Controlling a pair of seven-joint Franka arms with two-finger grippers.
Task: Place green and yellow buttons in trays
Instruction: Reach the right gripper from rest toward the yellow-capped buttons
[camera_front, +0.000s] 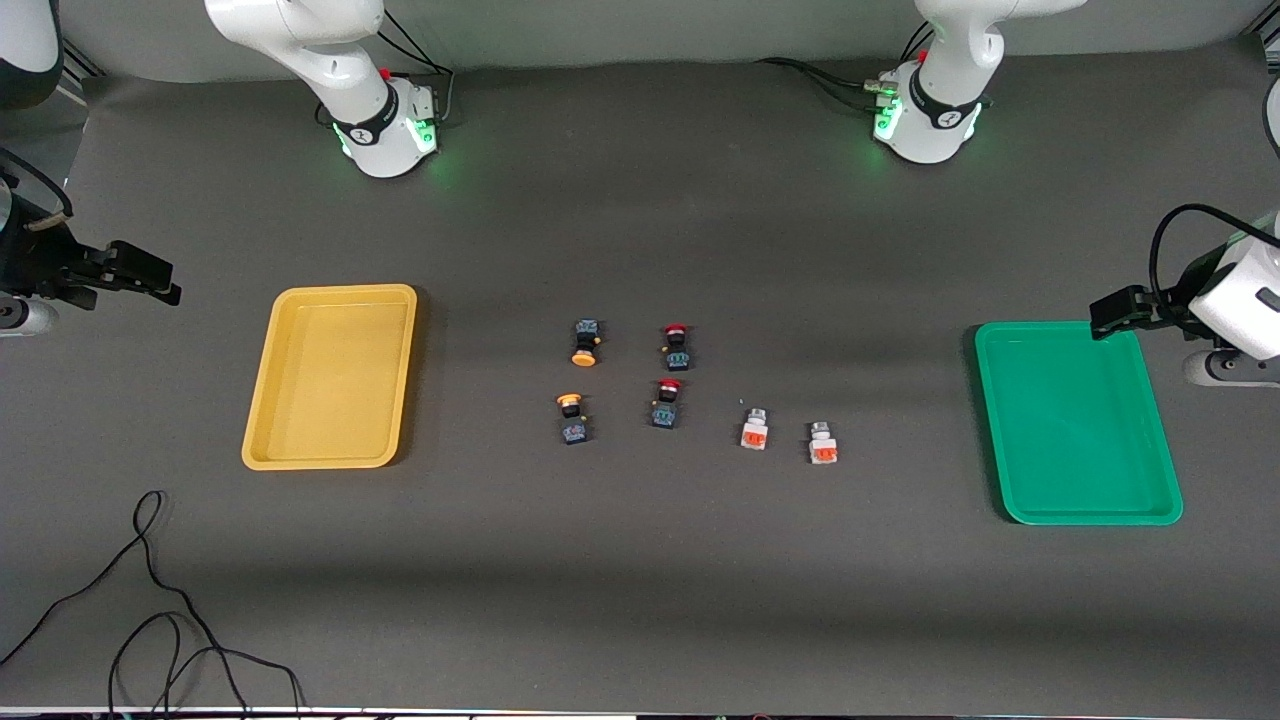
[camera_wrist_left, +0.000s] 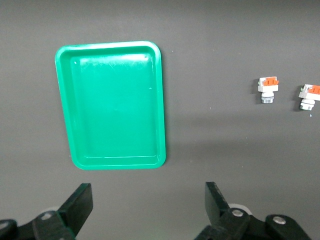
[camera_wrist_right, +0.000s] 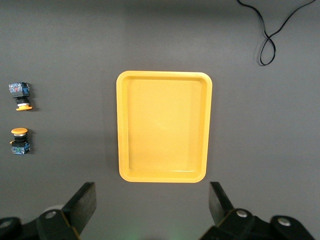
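Currently no button is in either tray. The yellow tray (camera_front: 330, 377) lies toward the right arm's end of the table, the green tray (camera_front: 1077, 424) toward the left arm's end; both are bare.

Between the trays, the two yellow-capped buttons (camera_front: 586, 342) (camera_front: 572, 417) lie on the yellow tray's side of the group, the two white-bodied buttons (camera_front: 754, 428) (camera_front: 822, 442) on the green tray's side, and two red-capped buttons (camera_front: 676, 346) lie between those pairs.

The right gripper (camera_wrist_right: 152, 205) hangs beside the yellow tray, fingers spread and empty. The left gripper (camera_wrist_left: 149, 205) hangs at the green tray's edge, fingers likewise spread and empty.

Judged by position, the white-bodied pair falls to the left arm and the yellow-capped pair to the right arm. Each button's long axis runs roughly from the bases toward the front camera.
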